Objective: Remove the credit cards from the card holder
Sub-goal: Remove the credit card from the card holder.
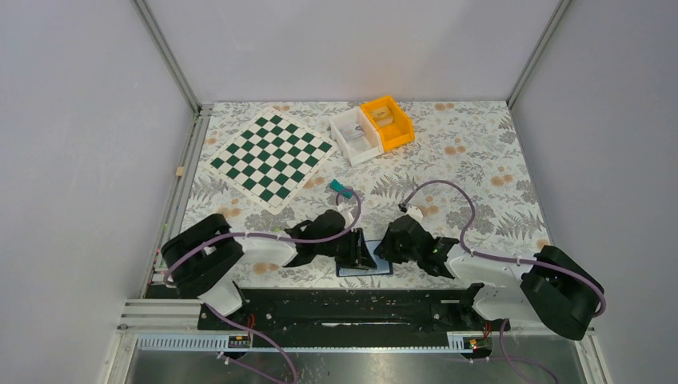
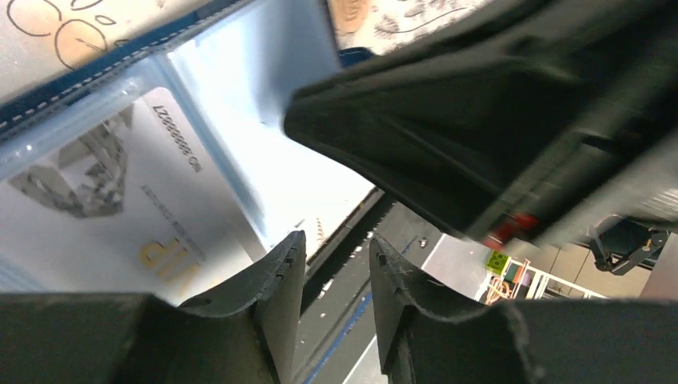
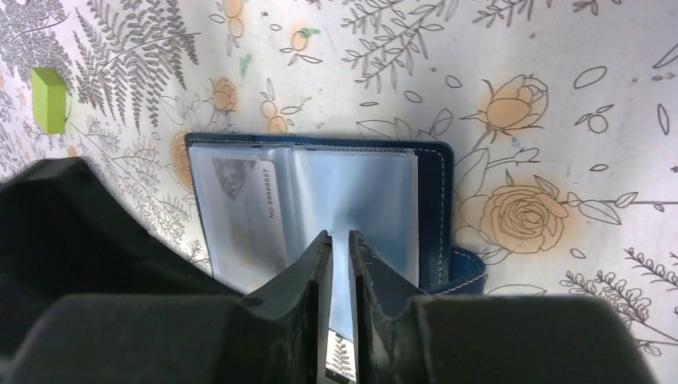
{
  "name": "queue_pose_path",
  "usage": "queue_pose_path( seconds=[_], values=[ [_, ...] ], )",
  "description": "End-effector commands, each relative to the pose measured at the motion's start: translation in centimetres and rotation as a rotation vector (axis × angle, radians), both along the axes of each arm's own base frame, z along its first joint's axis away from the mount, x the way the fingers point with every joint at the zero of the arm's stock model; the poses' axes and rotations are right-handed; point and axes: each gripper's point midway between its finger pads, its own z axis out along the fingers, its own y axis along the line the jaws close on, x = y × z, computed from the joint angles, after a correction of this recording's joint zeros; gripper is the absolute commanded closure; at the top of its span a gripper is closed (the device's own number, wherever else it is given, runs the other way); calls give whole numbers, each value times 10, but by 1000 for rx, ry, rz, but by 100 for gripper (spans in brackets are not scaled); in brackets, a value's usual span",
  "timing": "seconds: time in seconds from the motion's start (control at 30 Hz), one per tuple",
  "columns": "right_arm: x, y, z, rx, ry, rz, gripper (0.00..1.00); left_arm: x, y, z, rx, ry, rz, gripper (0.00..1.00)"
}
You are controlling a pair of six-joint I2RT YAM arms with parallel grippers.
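Credit cards: one pale card [image 3: 244, 216] with a printed number and gold lettering sat inside a clear sleeve of the holder (no other card could be made out).
Card holder [image 3: 436, 200]: navy, open and flat at the middle of the tabletop's near edge, between the two grippers, clear sleeves facing up.
Right gripper [image 3: 340, 260]: over the holder's middle sleeves, jaws drawn almost together with only a thin slit between them; whether they pinched a sleeve could not be told.
Left gripper [image 2: 336, 280]: low at the holder's edge beside the card, jaws apart, nothing between them.
Green block [image 3: 49, 100]: on the cloth, apart from the holder, farther in from the near edge.
Chessboard [image 1: 270, 158]: turned at an angle, toward the far left corner.
White bin [image 1: 356, 136]: near the middle of the far edge, touching the orange bin [image 1: 388, 122] beside it.
Tabletop [image 1: 480, 160]: covered in a floral cloth.
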Motion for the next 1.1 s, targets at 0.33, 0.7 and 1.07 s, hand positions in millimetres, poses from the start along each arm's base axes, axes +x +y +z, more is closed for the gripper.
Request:
queue_pose_path(
  seconds=[0.33,0.7,1.07],
  values=[
    [-5,15,6,159,-27,115,77,19,33,31,72,-81,119,64],
    [-8,33,26,231,-58,216,75,40,71,9,194,-98,190,68],
    [-4,45,22,223,-35,248,73,39,72,-8,210,-76,178,75]
  ],
)
